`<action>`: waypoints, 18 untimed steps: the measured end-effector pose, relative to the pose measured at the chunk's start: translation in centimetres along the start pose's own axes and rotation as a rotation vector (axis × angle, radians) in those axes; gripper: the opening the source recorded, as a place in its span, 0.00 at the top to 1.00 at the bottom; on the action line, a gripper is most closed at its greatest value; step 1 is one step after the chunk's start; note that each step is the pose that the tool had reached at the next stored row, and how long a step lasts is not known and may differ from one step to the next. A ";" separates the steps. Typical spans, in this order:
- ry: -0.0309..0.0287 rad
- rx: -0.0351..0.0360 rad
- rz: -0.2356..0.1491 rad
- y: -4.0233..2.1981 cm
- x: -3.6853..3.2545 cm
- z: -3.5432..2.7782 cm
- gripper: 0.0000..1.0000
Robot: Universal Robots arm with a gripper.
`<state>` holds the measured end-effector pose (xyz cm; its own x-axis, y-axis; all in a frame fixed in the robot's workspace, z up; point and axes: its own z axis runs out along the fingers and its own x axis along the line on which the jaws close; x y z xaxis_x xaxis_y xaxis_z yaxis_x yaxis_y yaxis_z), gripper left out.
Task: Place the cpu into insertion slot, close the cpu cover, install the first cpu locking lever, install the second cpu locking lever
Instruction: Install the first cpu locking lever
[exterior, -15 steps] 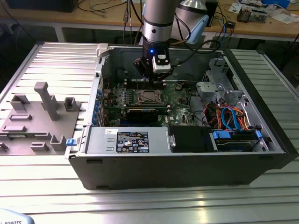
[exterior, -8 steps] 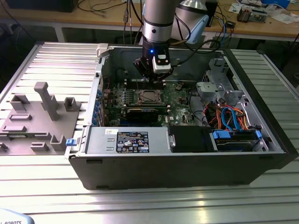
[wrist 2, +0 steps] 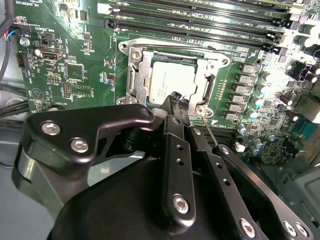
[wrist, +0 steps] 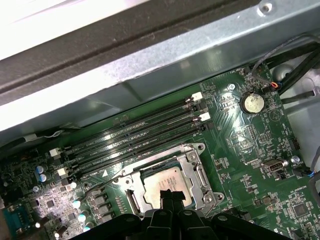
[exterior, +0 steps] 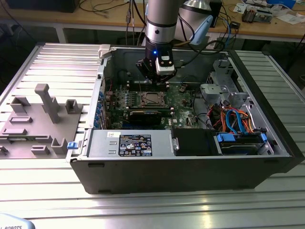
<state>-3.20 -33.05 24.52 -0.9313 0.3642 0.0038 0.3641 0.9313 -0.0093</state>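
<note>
A big open computer case (exterior: 157, 167) sits on the ribbed metal worktop (exterior: 152, 210). A green board (wrist 2: 75, 65) lies inside. The cpu (wrist 2: 170, 82) rests in the insertion slot (wrist 2: 172, 60), with the cpu cover (wrist 2: 134, 75) down around it. The black fingers (wrist 2: 175, 102) are pressed together, just over the cpu's edge. A grey holder (exterior: 38, 124) sits on the exterior view's left.

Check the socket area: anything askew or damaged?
Nothing damaged or spilled. The cpu sits square inside the cpu cover, which lies flat. One oddity: a thin lever rod beside the gripper angles away from the cover in the second wrist view, seemingly unlatched.
</note>
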 end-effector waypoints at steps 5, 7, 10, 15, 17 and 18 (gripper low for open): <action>-0.0001 0.0000 -0.009 0.00 0.00 0.01 0.89; -0.0001 0.0000 -0.010 0.00 0.00 0.01 0.89; -0.0001 0.0001 -0.012 0.00 0.00 0.01 0.89; -0.0001 0.0001 -0.014 0.00 0.00 0.01 0.89; -0.0001 0.0001 -0.015 0.00 0.00 0.01 0.89; -0.0001 0.0001 -0.016 0.00 0.00 0.01 0.89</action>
<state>-3.20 -33.05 24.50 -0.9370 0.3493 0.0038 0.3493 0.9370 -0.0093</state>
